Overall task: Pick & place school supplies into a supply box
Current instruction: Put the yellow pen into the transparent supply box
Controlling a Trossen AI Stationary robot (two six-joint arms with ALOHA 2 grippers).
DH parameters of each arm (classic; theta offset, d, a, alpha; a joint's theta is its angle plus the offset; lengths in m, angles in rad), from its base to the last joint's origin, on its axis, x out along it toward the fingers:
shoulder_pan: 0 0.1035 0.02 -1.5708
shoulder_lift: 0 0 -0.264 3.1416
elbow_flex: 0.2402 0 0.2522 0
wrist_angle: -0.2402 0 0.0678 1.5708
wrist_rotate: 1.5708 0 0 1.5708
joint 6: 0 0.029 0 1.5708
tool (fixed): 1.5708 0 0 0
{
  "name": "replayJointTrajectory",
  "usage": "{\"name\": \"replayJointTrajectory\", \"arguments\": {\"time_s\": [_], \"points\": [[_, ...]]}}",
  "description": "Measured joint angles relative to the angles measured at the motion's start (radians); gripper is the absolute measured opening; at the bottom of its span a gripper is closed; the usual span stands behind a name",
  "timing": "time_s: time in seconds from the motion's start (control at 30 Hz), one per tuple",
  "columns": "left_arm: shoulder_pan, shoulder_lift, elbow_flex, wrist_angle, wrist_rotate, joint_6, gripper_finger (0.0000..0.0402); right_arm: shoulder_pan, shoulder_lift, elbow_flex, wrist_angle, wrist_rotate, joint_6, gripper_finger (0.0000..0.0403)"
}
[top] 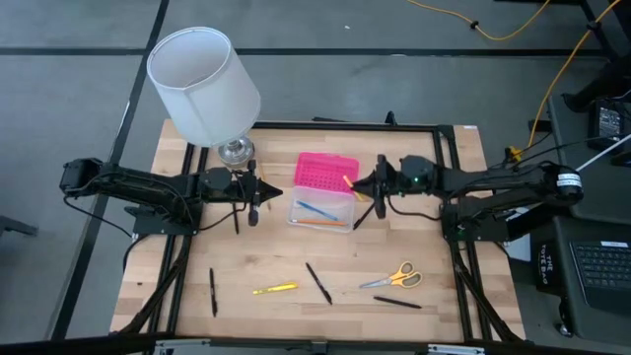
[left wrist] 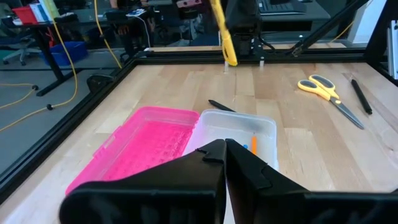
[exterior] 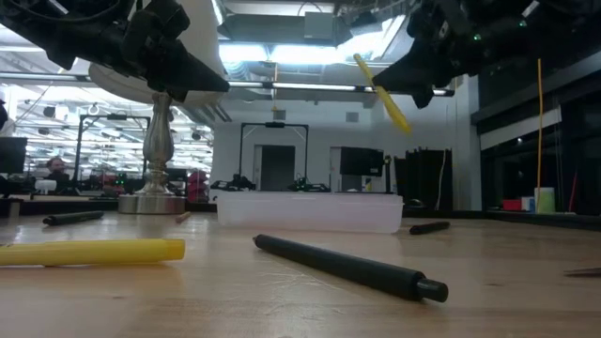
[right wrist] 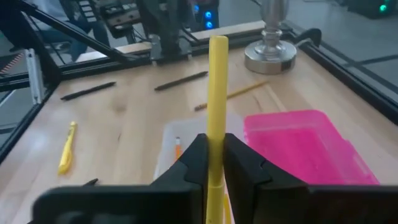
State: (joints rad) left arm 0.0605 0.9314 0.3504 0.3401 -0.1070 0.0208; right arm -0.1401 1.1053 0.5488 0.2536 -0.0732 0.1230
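Near edge of the table [top: 177,148]: a black pen [top: 213,292], a yellow pen [top: 274,289], a second black pen [top: 317,282], the scissors [top: 392,277] and a third black pen [top: 397,303] lie loose, well apart from one another, not yet collected.

Mid-table: the box [top: 321,212] sits open, clear base nearer, pink lid [top: 326,170] folded back behind it. A blue pen [top: 315,209] and an orange pencil [top: 320,223] already lie in the base.

Right gripper [top: 357,183] hangs above the box's right end, fingers pinched on a yellow pen [right wrist: 217,93] that stands out slanted between them, clear of the table. Left gripper [top: 271,191] waits just left of the box, fingers closed on nothing.

Far side: a lamp [top: 205,84] stands behind the left arm.

Step in hand, as judged: carrying the yellow pen to the base. Next move likely calls for lining its length along the base, lowering, then releasing.
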Motion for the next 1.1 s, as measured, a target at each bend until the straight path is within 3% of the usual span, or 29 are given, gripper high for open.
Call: {"name": "replayJointTrajectory", "arguments": {"time_s": [0.77,1.1], "points": [[0.000,0.000,0.000,0.000,0.000,0.000,0.0008,0.058,0.000,0.000,0.081,0.002,-0.019,0.0037],[0.000,0.000,0.000,0.000,0.000,0.000,0.0008,0.058,0.000,0.003,0.074,0.031,0.050,0.0037]]}}
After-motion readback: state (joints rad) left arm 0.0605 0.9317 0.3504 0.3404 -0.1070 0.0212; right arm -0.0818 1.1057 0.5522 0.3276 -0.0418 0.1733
